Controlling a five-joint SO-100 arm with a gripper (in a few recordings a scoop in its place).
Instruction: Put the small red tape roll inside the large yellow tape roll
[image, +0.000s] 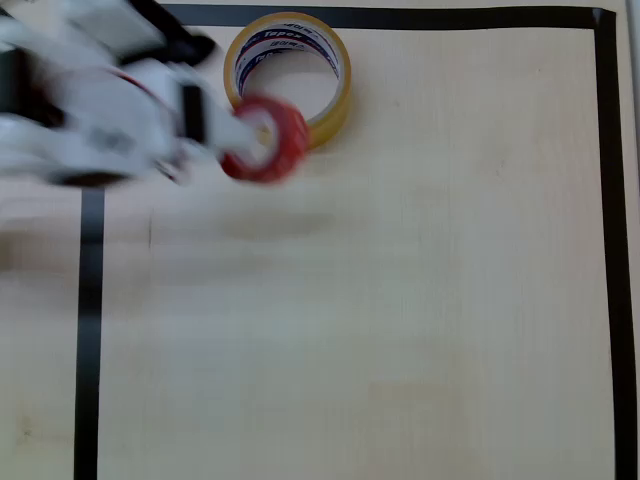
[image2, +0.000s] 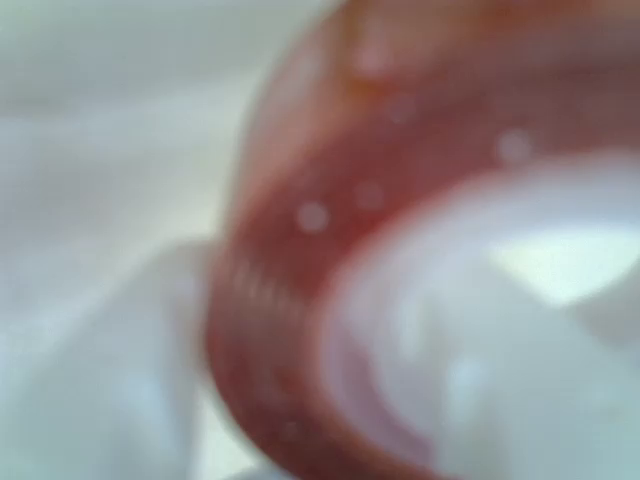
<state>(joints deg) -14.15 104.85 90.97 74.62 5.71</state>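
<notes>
the red roll (image: 268, 138) hangs in my gripper (image: 245, 135) at the upper left of the table (image: 400, 300) in the overhead view, its far edge overlapping the yellow roll's (image: 290, 75) near rim. my white arm (image: 90, 120) reaches in from nine o'clock, blurred. the gripper is clenched on the red roll: one finger appears to run through its white core, though blur hides the fingertips.

in the wrist view the red roll (image2: 300, 280) sits right against the lens, out of focus, glossy red band curving around a white core; a pale finger-like shape (image2: 130, 380) lies at seven o'clock of it, too soft to read.

the relation that counts: the yellow roll lies flat, hole facing up, and that hole sits at about one o'clock from the red roll, close by. the red roll seems tilted, its axis not clearly vertical; blur keeps me from saying more. i judge the coming move to be a short carry toward one o'clock, levelling the roll over the hole before letting go; released here, it would likely catch on the yellow rim and tip outward.

black tape lines (image: 90, 330) frame the pale wood around both rolls.
</notes>
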